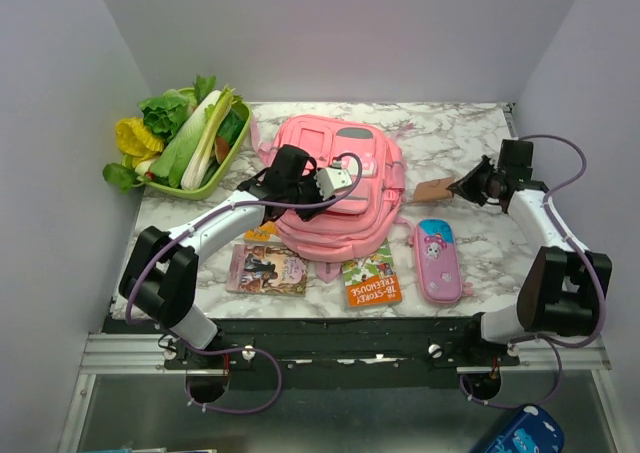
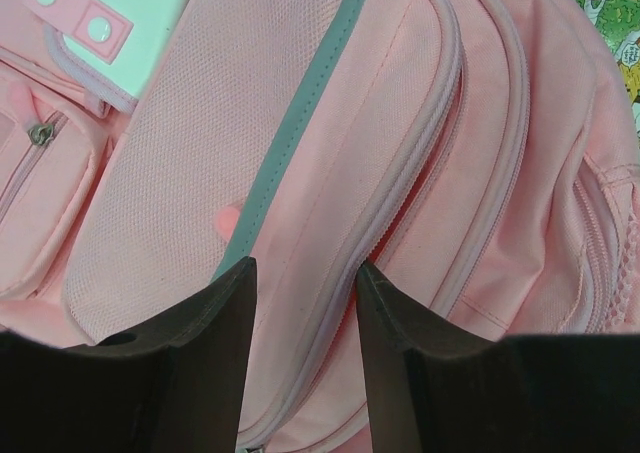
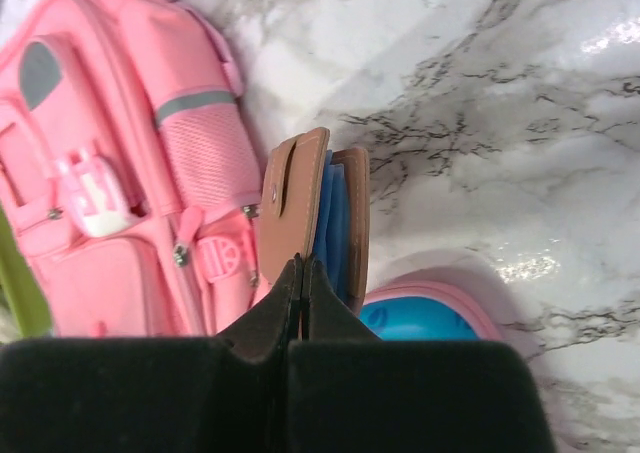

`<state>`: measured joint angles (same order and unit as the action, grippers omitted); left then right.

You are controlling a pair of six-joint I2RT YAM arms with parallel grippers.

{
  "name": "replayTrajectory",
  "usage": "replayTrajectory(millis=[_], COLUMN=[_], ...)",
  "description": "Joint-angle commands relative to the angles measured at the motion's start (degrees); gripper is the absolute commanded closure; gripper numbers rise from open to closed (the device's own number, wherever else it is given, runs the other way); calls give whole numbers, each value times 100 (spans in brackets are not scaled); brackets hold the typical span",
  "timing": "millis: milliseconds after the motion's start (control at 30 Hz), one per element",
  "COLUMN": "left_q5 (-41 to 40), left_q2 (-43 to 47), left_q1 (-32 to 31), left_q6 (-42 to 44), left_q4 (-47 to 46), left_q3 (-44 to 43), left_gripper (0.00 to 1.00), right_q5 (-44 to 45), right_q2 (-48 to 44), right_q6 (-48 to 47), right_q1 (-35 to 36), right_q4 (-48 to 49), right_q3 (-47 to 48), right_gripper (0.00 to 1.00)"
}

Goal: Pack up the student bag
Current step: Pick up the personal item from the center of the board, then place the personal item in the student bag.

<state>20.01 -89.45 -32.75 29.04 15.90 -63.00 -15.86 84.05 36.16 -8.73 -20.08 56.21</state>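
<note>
The pink student bag [image 1: 340,223] lies flat in the middle of the table, front up. My left gripper [image 1: 338,180] hovers over its front, open and empty. In the left wrist view its fingers [image 2: 205,343] straddle the edge of an open pocket on the bag [image 2: 330,143], beside the grey strip. My right gripper [image 1: 468,187] is to the right of the bag, shut on the edge of a brown wallet [image 1: 435,188]. In the right wrist view the wallet [image 3: 298,198] hangs part open at the fingertips, blue inside, with the bag [image 3: 110,173] to its left.
A pink and blue pencil case [image 1: 438,260] lies right of the bag and shows under the wallet [image 3: 420,318]. Books [image 1: 266,269] [image 1: 371,282] lie at the bag's front edge. A green tray [image 1: 222,176] of vegetables stands at back left. White walls close in both sides.
</note>
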Motion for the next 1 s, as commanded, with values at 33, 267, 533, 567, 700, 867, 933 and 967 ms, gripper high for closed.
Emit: replayTrajectory(millis=[33,267,533,567,700,867,933,967], left_q5=[-278,-734,-999,-1043,-1043,-780,-753,-744], left_q2=[68,-125,-222,-222,-108,94,173,191], left_q1=[-21,-21,-21,-21,-12,-29,-91,-117], left_q6=[-179,-583,-943,-1083,-1523,-2164,-2366,-2420], left_q4=[-315,-509,-684,-720,-746,-738,-720,-720], left_q3=[-116,-238,-563,-599,-731,-801,-828,-845], left_gripper=[49,62,85,88,100,100,100,100], right_q5=[-532,-699,-893,-936,-1121,-1262,-1253,-1262], right_q2=[-512,-1074,-1734,-1839,-2050,-2191,-2191,-2191], right_q6=[295,628,989,1015,1261,1551,1648,1675], right_q1=[135,547,986,1014,1136,1374,1549,1602], right_q4=[-66,-163,-260,-260,-94,214,302,346], right_q3=[198,242,102,49,-215,-461,-496,-523], right_gripper=[99,99,99,99,99,99,99,99])
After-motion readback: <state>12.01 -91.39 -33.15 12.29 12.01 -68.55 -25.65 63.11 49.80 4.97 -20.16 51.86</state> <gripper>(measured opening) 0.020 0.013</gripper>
